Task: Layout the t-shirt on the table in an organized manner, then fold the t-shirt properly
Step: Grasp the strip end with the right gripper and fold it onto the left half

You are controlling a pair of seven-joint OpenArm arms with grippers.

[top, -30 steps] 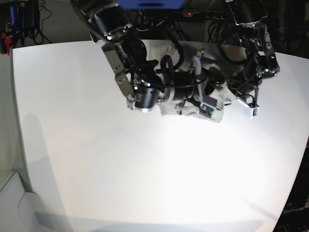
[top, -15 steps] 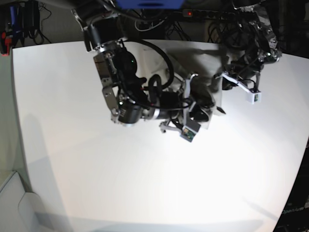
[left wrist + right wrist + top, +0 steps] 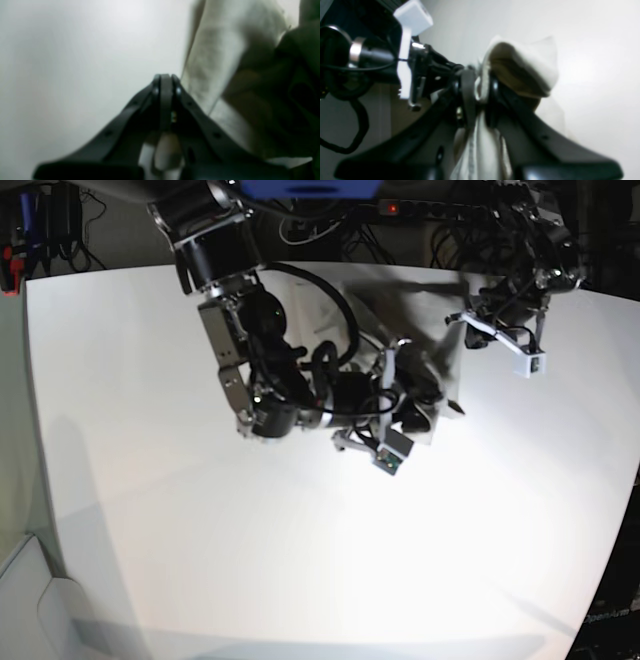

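The light grey-beige t-shirt [image 3: 448, 365] hangs bunched between my two grippers above the far right part of the white table [image 3: 200, 560]. My right gripper [image 3: 402, 408] is shut on a fold of the t-shirt [image 3: 532, 65]; cloth sticks out past its closed fingertips and hangs below them. My left gripper [image 3: 466, 318] sits lower and farther back. Its jaws are pressed together [image 3: 165, 78], with a bit of cloth showing between the fingers lower down, and the t-shirt [image 3: 217, 62] hangs blurred just to its right. Most of the shirt is hidden behind the right arm.
Cables and a power strip [image 3: 400, 208] lie past the table's far edge. Dark gear [image 3: 30, 230] stands at the far left corner. The left arm's white camera block [image 3: 412, 17] is close to my right gripper. The table's right edge [image 3: 625, 510] is near.
My right gripper has moved toward the front left with the shirt. My left gripper has risen toward the far edge. The shirt is pulled up off the table between them.
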